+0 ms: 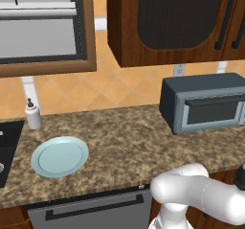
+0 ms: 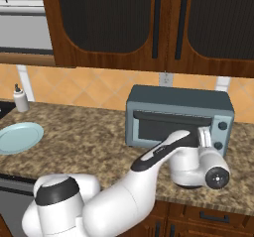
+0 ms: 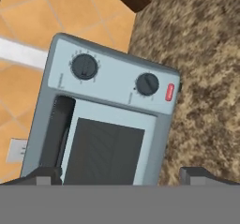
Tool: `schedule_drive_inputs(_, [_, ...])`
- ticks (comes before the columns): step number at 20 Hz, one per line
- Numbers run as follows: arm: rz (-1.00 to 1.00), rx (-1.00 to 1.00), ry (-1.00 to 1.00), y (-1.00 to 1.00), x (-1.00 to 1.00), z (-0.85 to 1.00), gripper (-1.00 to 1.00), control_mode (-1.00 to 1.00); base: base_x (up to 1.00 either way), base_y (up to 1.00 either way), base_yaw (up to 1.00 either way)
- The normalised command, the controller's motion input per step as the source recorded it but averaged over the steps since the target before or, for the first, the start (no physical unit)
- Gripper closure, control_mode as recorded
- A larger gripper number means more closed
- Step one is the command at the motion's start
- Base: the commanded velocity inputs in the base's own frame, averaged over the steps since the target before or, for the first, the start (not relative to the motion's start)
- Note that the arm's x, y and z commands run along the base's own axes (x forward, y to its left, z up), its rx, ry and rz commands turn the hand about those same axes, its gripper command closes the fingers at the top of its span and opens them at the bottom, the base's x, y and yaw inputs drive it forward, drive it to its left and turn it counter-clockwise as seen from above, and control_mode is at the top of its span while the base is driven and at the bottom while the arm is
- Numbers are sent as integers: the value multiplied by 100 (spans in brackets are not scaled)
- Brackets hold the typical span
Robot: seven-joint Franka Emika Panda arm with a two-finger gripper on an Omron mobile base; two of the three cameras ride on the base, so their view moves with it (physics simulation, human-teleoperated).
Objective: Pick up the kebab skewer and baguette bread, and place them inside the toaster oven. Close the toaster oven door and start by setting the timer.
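Gripper (image 3: 120, 176) at frame bottom, jaws wide apart, holding nothing, faces the closed toaster oven door (image 3: 101, 155); markings around two knobs (image 3: 84, 66) too blurred to read

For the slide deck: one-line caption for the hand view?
Open gripper faces the closed toaster oven door, with two dials and a red button on the toaster oven control panel.
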Motion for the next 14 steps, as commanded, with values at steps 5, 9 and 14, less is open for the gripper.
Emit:
schedule_drive_inputs(5, [0,0,-9,-9,5,-7,-100,-100,0,0,0])
schedule_drive_inputs(9, [0,0,-12,-10,3,-5,-100,-100,0,0,0])
schedule_drive_inputs(14, [0,0,-10,-6,8,0,-100,-100,0,0,0])
